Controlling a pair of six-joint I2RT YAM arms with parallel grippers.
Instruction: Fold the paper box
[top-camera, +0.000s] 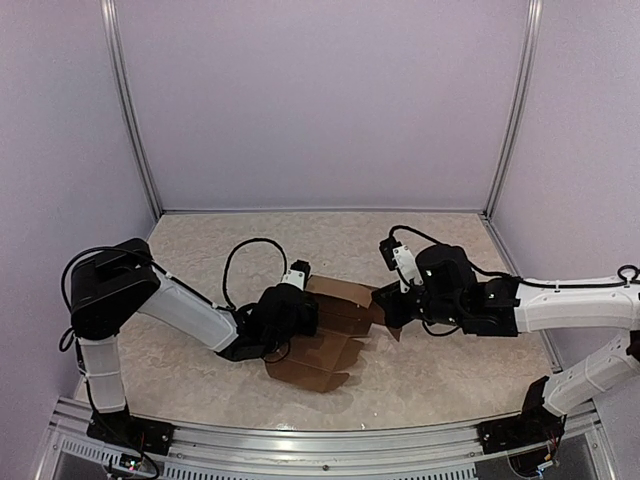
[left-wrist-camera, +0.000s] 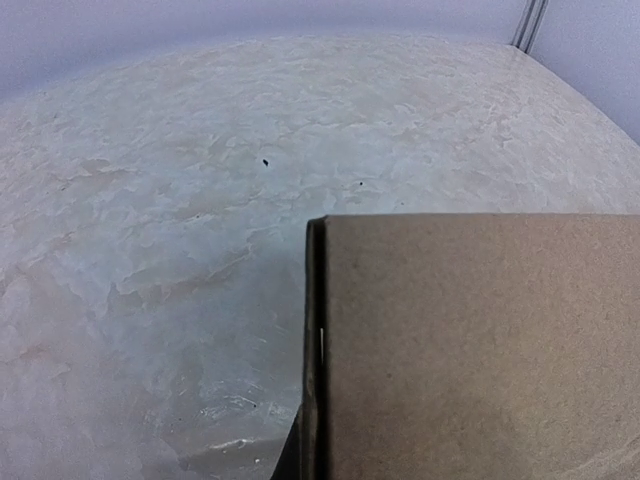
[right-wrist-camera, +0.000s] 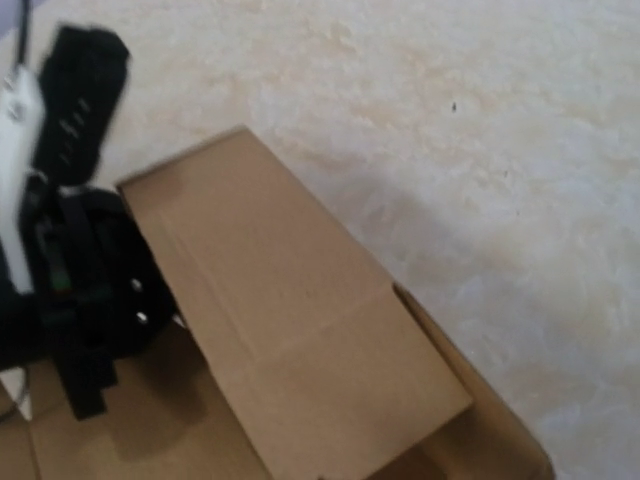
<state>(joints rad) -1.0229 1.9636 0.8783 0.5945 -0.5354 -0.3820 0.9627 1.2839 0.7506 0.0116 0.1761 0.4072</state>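
The paper box (top-camera: 335, 340) is a brown cardboard sheet, partly folded, lying on the table between my two grippers. My left gripper (top-camera: 297, 322) sits on its left side. In the left wrist view a raised cardboard panel (left-wrist-camera: 480, 350) fills the lower right, and a dark finger edge (left-wrist-camera: 288, 462) presses against its left edge. My right gripper (top-camera: 390, 312) is at the sheet's right edge. In the right wrist view a folded-up flap (right-wrist-camera: 300, 340) covers my fingers, so their state is hidden. The black left gripper body (right-wrist-camera: 80, 290) shows beyond it.
The marbled table top (top-camera: 250, 250) is enclosed by pale walls and metal corner posts (top-camera: 130, 110). An aluminium rail (top-camera: 300, 440) with the arm bases runs along the near edge. Cables loop over both wrists.
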